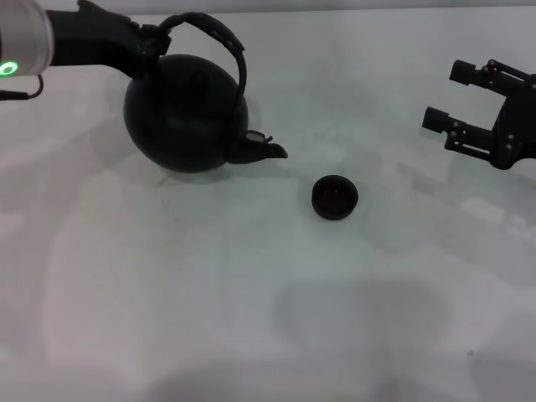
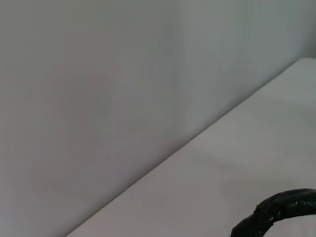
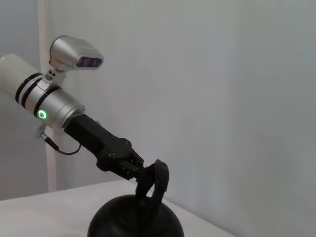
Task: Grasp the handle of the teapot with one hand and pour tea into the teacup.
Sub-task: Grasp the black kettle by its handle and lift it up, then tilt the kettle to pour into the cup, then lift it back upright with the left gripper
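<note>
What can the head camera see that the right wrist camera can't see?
Only the head view shows the teacup, the spout and the right gripper, parked at the right with open jaws. Only the right wrist view shows the camera on the left arm's wrist and the wall behind it. Both show the teapot and the left gripper shut on the handle.
</note>
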{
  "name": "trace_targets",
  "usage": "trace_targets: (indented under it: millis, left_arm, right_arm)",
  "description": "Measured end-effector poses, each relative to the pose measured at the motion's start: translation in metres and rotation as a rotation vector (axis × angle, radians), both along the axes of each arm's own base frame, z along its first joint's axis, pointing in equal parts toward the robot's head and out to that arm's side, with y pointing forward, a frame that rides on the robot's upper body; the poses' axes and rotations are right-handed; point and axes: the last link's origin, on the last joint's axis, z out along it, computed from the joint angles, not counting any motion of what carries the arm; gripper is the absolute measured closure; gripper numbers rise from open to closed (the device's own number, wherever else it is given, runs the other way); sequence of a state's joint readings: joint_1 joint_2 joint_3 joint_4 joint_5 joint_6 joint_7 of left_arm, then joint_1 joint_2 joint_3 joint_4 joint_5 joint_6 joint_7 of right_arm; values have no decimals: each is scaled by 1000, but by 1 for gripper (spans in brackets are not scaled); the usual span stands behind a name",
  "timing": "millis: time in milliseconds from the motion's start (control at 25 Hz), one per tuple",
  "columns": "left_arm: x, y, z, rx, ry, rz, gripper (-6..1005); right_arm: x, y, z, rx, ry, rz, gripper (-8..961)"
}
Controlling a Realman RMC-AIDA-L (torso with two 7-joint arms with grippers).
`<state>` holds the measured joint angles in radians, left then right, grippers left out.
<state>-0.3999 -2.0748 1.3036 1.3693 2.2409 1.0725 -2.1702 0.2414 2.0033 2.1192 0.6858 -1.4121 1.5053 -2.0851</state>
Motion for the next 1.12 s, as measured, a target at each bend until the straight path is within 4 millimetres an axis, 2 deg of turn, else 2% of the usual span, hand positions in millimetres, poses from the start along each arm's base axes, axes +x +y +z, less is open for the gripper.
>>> trace_targets:
  millis: [680,1120]
  left_arm:
    - [47,1,-18,0,232,-91,874]
    - [72,4,-33,-22,290,-159,876]
  right_arm:
    - [0,-5,7,38,45,8,177]
    - [-1,-3,9,51,53,9,177]
